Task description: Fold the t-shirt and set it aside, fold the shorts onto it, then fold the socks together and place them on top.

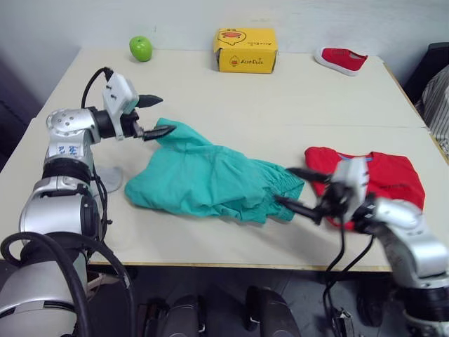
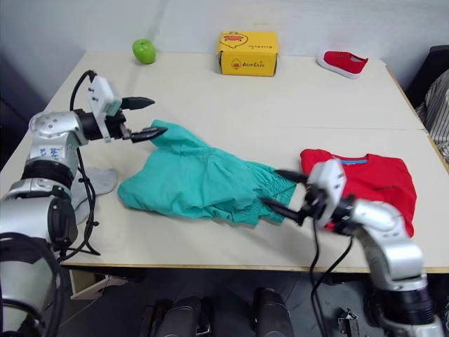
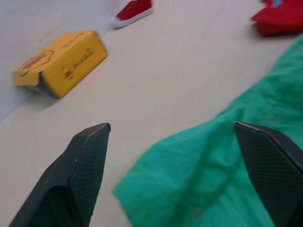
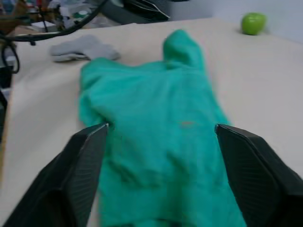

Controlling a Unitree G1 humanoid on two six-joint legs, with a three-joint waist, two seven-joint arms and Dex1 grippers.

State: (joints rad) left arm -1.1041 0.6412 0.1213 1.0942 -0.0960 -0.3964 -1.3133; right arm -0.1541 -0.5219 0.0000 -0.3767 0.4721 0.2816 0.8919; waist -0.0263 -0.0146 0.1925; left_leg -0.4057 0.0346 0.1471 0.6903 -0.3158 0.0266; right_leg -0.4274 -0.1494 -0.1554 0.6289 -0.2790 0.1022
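Note:
The teal shorts (image 1: 210, 179) lie crumpled across the middle of the table. My left gripper (image 1: 165, 114) is open above their far left corner, its fingers well clear of the fabric. At their gathered right end, my right gripper (image 1: 283, 184) is open with nothing between its fingers. The red t-shirt (image 1: 389, 179) lies folded on the right, partly hidden behind my right arm. Light grey socks (image 2: 98, 181) lie flat near the table's left edge, behind my left arm. In the right wrist view the shorts (image 4: 156, 123) spread out ahead, with the socks (image 4: 80, 47) beyond them.
At the back of the table (image 1: 231, 239) are a green apple (image 1: 141, 48), a yellow cardboard box (image 1: 245, 50) and a small red shoe (image 1: 340, 60). Bare tabletop lies between those and the clothes. Something dark and a striped cloth stand off the table's right side.

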